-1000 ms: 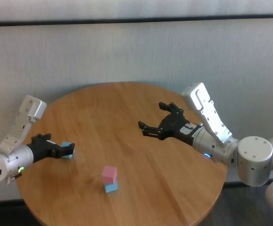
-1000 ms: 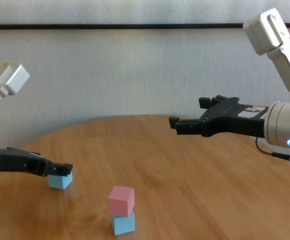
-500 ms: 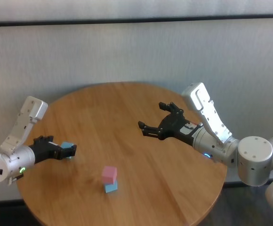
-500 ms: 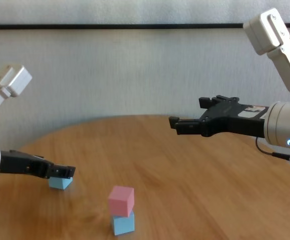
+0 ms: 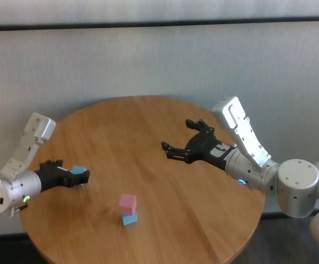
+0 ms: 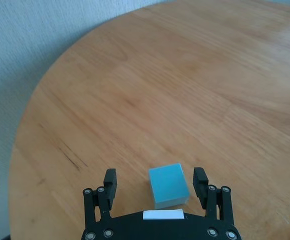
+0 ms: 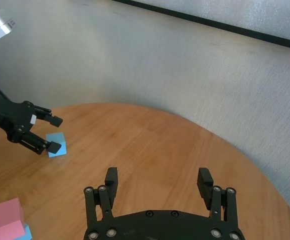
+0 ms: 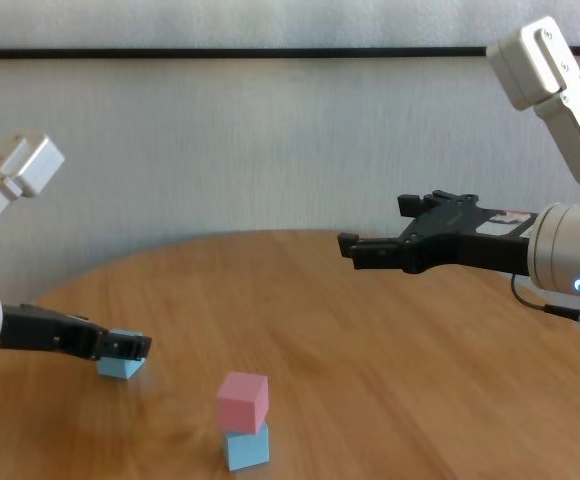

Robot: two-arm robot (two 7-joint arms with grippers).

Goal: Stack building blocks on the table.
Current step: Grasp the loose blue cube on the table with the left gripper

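Note:
A pink block [image 5: 127, 203] sits on a light blue block [image 5: 129, 219] near the front of the round wooden table [image 5: 148, 126]; the pair also shows in the chest view, pink [image 8: 244, 400] over blue [image 8: 246, 448]. A second light blue block [image 5: 79, 170] lies on the table at the left. My left gripper [image 5: 80, 177] is open and low over the table. In the left wrist view its fingers [image 6: 110, 178] straddle that block [image 6: 168, 185] with gaps on both sides. My right gripper [image 5: 177, 136] is open and empty, held above the table's middle right.
A pale textured wall [image 5: 159, 60] stands right behind the table. The table's rim [image 6: 32, 105] curves close to the left block. Bare wood lies between the stack and my right gripper [image 8: 375, 225].
My left gripper has edged forward and slightly lower around the loose light blue block. The blocks and the right arm have not moved.

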